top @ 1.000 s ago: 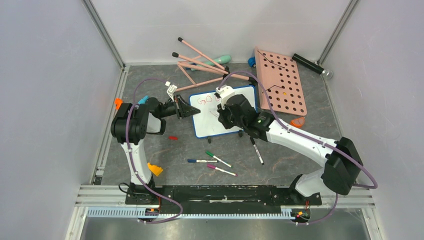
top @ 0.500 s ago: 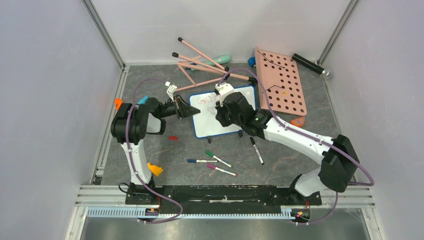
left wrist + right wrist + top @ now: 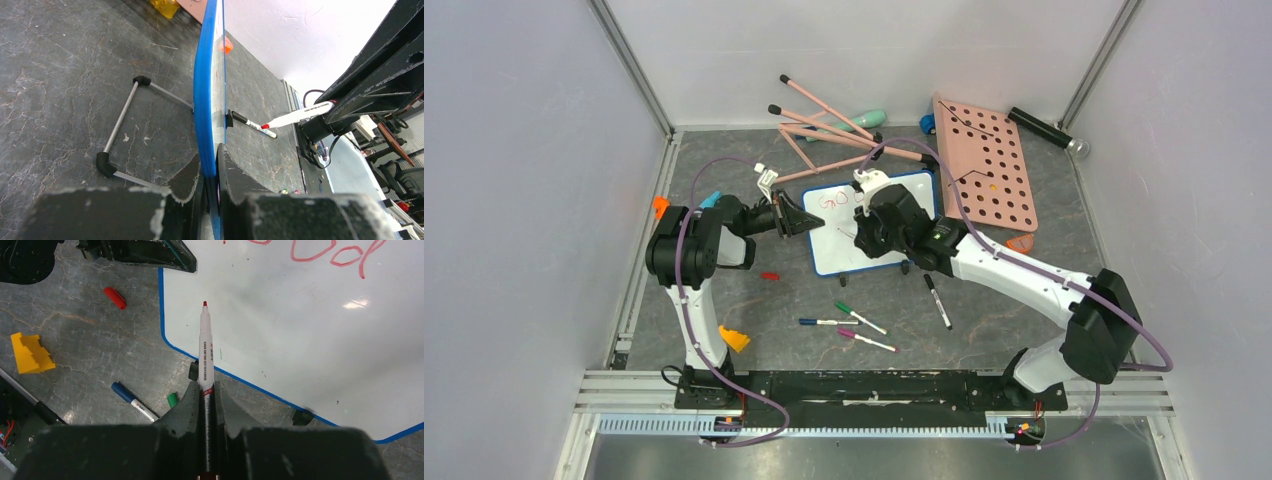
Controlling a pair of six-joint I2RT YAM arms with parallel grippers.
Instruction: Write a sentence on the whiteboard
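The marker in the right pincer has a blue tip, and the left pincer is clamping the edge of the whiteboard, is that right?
Not quite. The marker in the right pincer has a red tip, not blue; the right wrist view shows it. The left pincer does clamp the edge of the whiteboard.

Shows glossy, smooth white face on whiteboard (image 3: 300, 340), with one glare spot; rim smooth blue, plastic-looking. Shows table (image 3: 100, 355) dark grey, stone-veined, slight sheen. Smooth white plastic on marker (image 3: 205, 340) barrel. Matt black, grainy at edges, on right gripper (image 3: 205, 388) fingers. Bare metal rod, black plastic corner pieces on stand (image 3: 120, 117).
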